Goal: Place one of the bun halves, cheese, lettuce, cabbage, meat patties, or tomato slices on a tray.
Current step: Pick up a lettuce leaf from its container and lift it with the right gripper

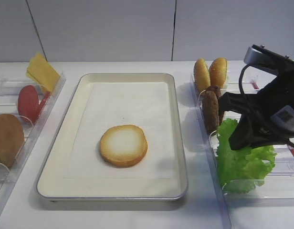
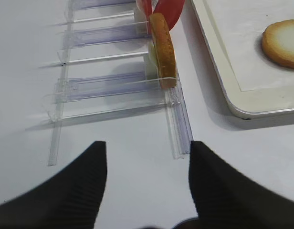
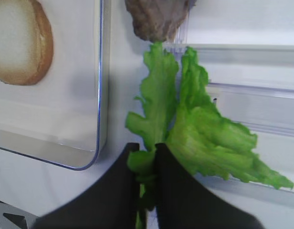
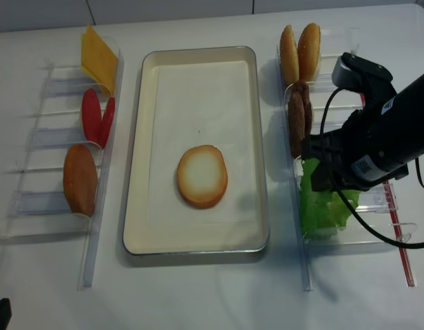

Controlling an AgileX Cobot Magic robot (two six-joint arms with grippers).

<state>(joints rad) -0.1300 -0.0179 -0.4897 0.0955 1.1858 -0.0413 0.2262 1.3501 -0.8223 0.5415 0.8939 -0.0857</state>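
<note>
Item: lettuce (image 3: 194, 129), right of frame beside the tray (image 1: 178, 119), pinched in my right hand (image 3: 146, 155). Left hand (image 2: 147, 181) spread, holding nothing. One bun half (image 1: 123, 145) lies on the tray.

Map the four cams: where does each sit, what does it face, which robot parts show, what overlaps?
Exterior high: front, raised, faces the tray; right arm visible.
Realsense: overhead, looks down; right arm over the right rack.
Right wrist: behind the right gripper, shut on the lettuce.
Left wrist: behind the open left gripper, facing the left rack.
Shared: the bun half on the tray shows in all four.
</note>
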